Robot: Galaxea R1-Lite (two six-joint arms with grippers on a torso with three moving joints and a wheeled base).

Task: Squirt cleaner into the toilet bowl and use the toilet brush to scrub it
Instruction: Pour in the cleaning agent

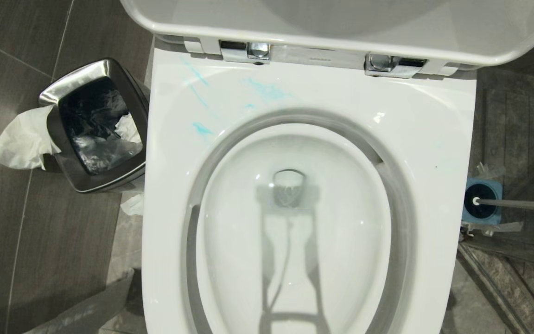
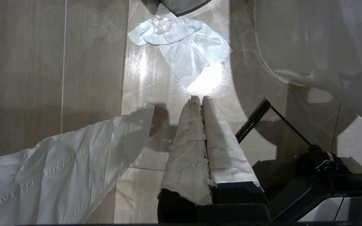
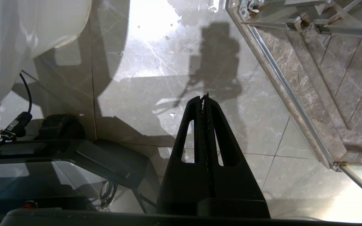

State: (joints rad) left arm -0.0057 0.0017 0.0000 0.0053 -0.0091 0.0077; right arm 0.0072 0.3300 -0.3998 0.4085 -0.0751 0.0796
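Nearest to you, both arms hang low beside the base, out of the head view: the left pincer [image 2: 199, 101], its fingers wrapped in white tissue, is clenched on nothing above the floor [image 2: 93, 78], with a loose sheet of tissue [image 2: 184, 47] lying ahead of it; the right pincer [image 3: 203, 98] is likewise clenched and empty over the marble tiles. The toilet bowl [image 1: 434, 139] fills the centre of the head view, lid up, the water around the drain hole looking clear. Turquoise cleaner [image 1: 202, 130] shows only as streaks and smears on the back-left of the rim, so judge the squirt as poorly placed or unfinished; no bottle is in view. The toilet brush [image 1: 517, 203] stands in its blue holder [image 1: 482, 204] on the floor right of the bowl, handle leaning away to the right. For that reach use the right arm: release the pincer first, take the handle well above the holder, lift straight up. The steel bin [image 1: 95, 125] sits left, close beside the toilet.
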